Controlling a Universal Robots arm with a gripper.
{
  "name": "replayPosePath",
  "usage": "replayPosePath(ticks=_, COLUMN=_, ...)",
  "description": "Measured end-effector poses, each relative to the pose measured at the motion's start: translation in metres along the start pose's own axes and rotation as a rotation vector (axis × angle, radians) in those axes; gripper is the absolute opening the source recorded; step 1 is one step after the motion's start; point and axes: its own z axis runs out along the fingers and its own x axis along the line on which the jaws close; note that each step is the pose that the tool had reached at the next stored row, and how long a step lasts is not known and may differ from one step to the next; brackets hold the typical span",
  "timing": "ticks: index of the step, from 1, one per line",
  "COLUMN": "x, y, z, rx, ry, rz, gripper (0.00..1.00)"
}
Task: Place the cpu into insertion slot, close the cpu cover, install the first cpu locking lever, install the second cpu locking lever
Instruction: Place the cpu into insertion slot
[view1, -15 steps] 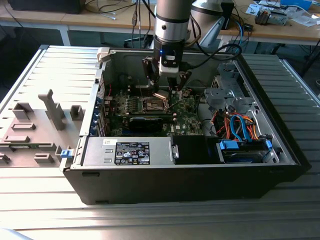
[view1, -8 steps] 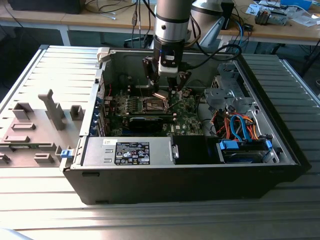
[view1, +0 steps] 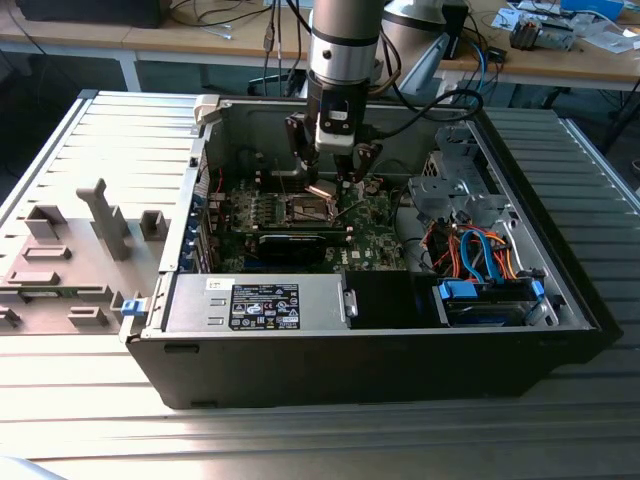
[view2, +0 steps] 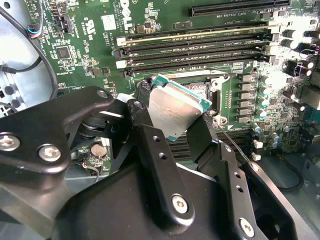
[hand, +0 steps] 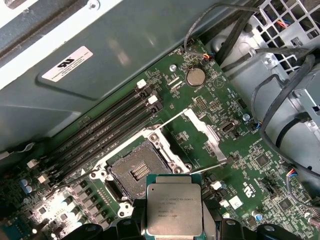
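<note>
My gripper (view2: 176, 114) is shut on the cpu (view2: 174, 106), a flat silver-grey square with a green rim, gripped by two opposite edges between the black fingers (view2: 150, 135). In the first wrist view the cpu (hand: 174, 207) hangs tilted just beside the insertion slot (hand: 136, 171), whose dark centre lies uncovered inside its silver rim. The cpu cover (hand: 204, 131) stands swung open at the slot's far side, and a thin wire locking lever (hand: 212, 168) sticks out loose next to it. In the exterior view the gripper (view1: 322, 186) hovers low over the insertion slot (view1: 308, 209) inside the open computer case.
Four long memory slots (hand: 107, 127) run along one side of the socket, with a coin battery (hand: 195, 76) beyond. Cables (view1: 470, 250) and a drive cage (view1: 450, 185) fill the case at the exterior view's right. The power supply (view1: 255, 303) sits at the front. A grey fixture (view1: 105, 220) stands outside.
</note>
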Motion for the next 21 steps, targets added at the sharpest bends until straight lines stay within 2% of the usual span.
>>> replayPosePath(ticks=21, x=0.0000, y=0.0000, z=0.0000, rx=0.0007, ry=0.0022, rz=0.041, gripper=0.54)
